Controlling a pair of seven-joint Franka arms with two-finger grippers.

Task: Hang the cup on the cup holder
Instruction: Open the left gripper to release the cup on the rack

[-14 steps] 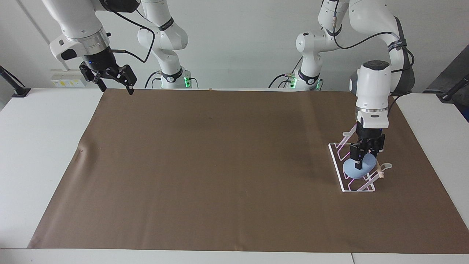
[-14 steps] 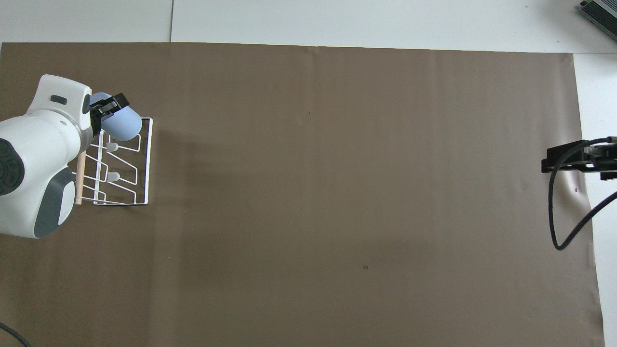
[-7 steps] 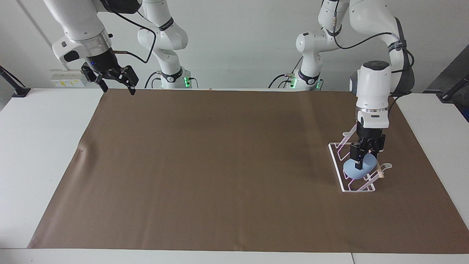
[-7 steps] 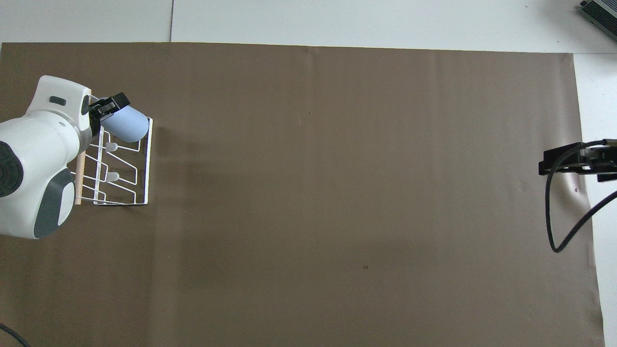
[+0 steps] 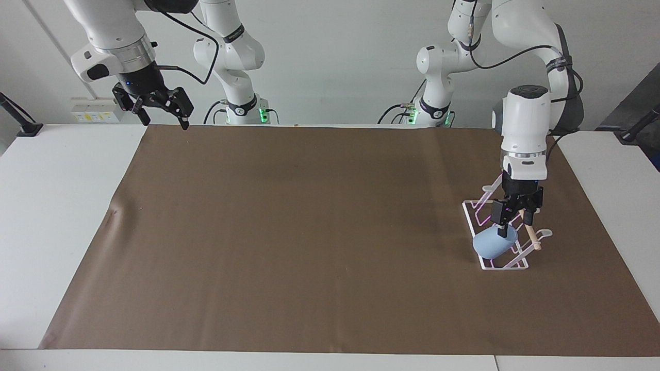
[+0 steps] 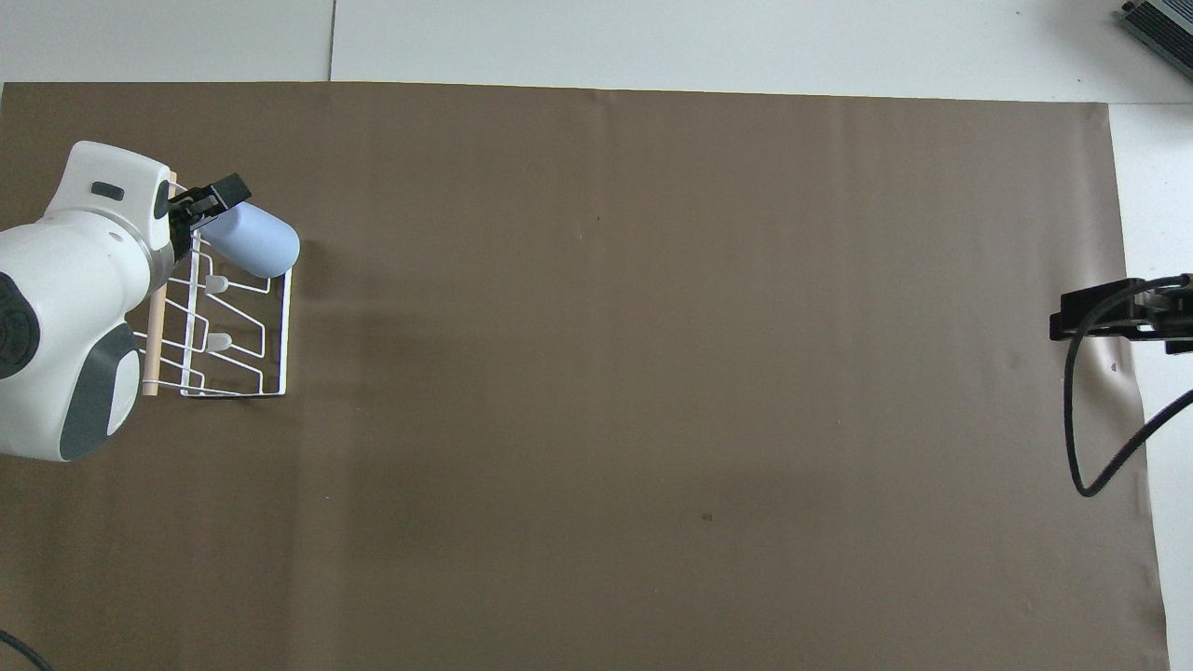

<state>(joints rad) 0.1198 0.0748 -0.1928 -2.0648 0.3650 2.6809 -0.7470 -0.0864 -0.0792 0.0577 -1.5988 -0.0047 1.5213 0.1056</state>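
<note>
The light-blue cup point(image 5: 493, 245) lies tilted on a slanted prong at the end of the white wire cup holder point(image 5: 470, 217) that is farther from the robots, its closed base pointing toward the right arm's end. In the overhead view the cup point(image 6: 252, 241) sits over the corner of the cup holder point(image 6: 282, 326). My left gripper point(image 5: 513, 220) hangs just above the cup's upper end with its fingers apart, and the wooden dowel point(image 5: 530, 234) shows between them. It also shows in the overhead view point(image 6: 200, 200). My right gripper point(image 5: 161, 109) is open, empty and raised.
A brown mat point(image 5: 309, 232) covers most of the white table point(image 5: 56, 206). The cup holder stands near the left arm's end of the mat. The right gripper point(image 6: 1118, 314) hangs over the mat's edge at the right arm's end.
The cup has slid down the prong, away from the left gripper's fingers, toward the right arm's end. The left gripper has risen slightly. The right gripper has lifted and drawn back a little.
</note>
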